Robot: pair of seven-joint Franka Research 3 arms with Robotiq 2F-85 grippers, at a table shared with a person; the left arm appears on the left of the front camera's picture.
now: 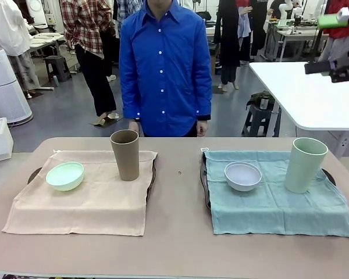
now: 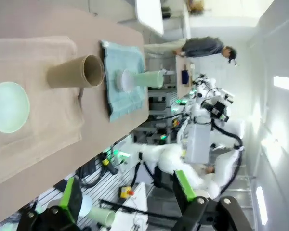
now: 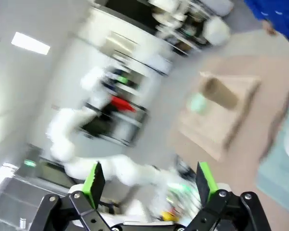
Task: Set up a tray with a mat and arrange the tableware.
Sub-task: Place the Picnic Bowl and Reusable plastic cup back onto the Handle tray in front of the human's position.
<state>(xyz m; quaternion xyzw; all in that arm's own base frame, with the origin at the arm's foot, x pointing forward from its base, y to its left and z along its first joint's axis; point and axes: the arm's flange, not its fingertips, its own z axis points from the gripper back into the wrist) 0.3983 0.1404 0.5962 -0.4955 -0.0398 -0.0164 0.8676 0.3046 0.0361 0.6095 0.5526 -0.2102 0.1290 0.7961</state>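
On the left, a beige mat [image 1: 81,200] covers a dark tray [image 1: 34,174] and holds a mint green bowl [image 1: 64,175] and a tan cup [image 1: 125,154]. To the right, a teal mat [image 1: 279,200] lies over a second tray [image 1: 205,189] with a grey-blue bowl [image 1: 242,175] and a pale green cup [image 1: 305,164]. My left gripper [image 2: 127,192] is open and empty, off the table's side, facing the tan cup [image 2: 77,72] and mint bowl [image 2: 7,106]. High at the right, my right gripper [image 3: 149,180] is open and empty; its view is blurred.
A person in a blue shirt [image 1: 164,70] stands at the far edge of the table, hands down by its edge. A bare strip of tabletop [image 1: 177,197] runs between the two mats. A white table [image 1: 314,93] stands behind on the right.
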